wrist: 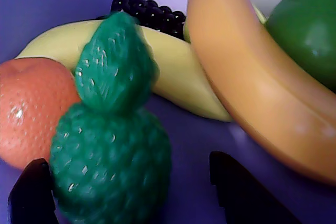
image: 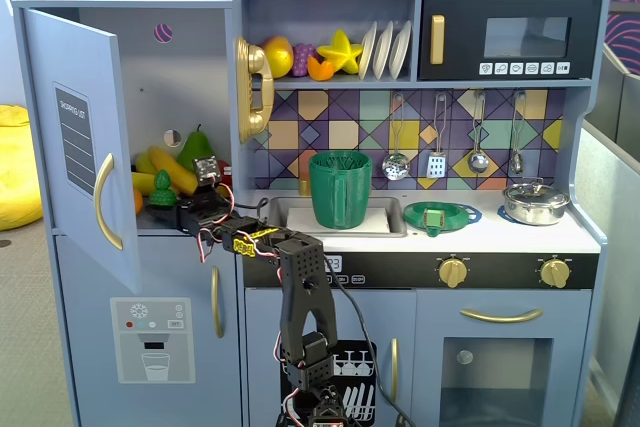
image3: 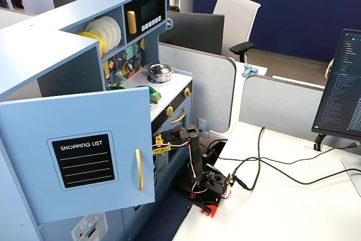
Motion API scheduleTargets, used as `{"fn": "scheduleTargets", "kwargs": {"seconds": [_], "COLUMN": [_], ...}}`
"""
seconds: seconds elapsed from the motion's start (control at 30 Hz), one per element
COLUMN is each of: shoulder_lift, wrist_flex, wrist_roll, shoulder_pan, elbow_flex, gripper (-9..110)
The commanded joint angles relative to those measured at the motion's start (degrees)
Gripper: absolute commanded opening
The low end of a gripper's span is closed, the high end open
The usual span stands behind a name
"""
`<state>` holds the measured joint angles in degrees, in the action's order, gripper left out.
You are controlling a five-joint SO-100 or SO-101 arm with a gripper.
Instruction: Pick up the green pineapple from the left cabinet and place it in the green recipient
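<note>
The green pineapple (wrist: 113, 166) stands upright on the shelf of the left cabinet, whose blue door (image: 80, 137) hangs open. In a fixed view the pineapple (image: 162, 187) sits at the shelf's front. My gripper (wrist: 128, 163) is open around it. The left finger (wrist: 31, 192) is at the pineapple's side. The right finger (wrist: 241, 192) is well apart from it. In a fixed view the gripper (image: 172, 205) reaches into the cabinet. The green recipient (image: 340, 187), a ribbed pitcher, stands in the sink right of the cabinet.
An orange (wrist: 26, 108) lies to the pineapple's left. A yellow banana (wrist: 178, 72), an orange-coloured banana (wrist: 252, 87), a green pear (wrist: 310, 24) and dark grapes (wrist: 147, 11) lie behind. A green strainer (image: 435, 215) and a pot (image: 535, 202) sit on the counter.
</note>
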<state>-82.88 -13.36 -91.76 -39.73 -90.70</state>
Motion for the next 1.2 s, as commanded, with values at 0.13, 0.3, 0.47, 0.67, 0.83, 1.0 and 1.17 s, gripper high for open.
{"fn": "scheduleTargets", "kwargs": {"seconds": [0.13,0.3,0.47,0.67,0.83,1.0,1.17], "shoulder_lift": [2.02,1.41,-1.14,-22.85,-52.03,-73.74,-80.77], "wrist_flex": [3.16,3.16,2.29,3.87,21.09,37.79,50.19], "wrist_roll": [-0.62,-0.26,-3.16,-13.97,-15.38,-15.03,-12.66], "shoulder_pan": [-1.85,-3.08,-3.25,-4.75,-9.40,-7.38,4.92], "elbow_flex": [8.88,8.61,6.50,-7.21,-20.92,-25.84,-19.25], "gripper": [27,6,0,0,0,0,0]}}
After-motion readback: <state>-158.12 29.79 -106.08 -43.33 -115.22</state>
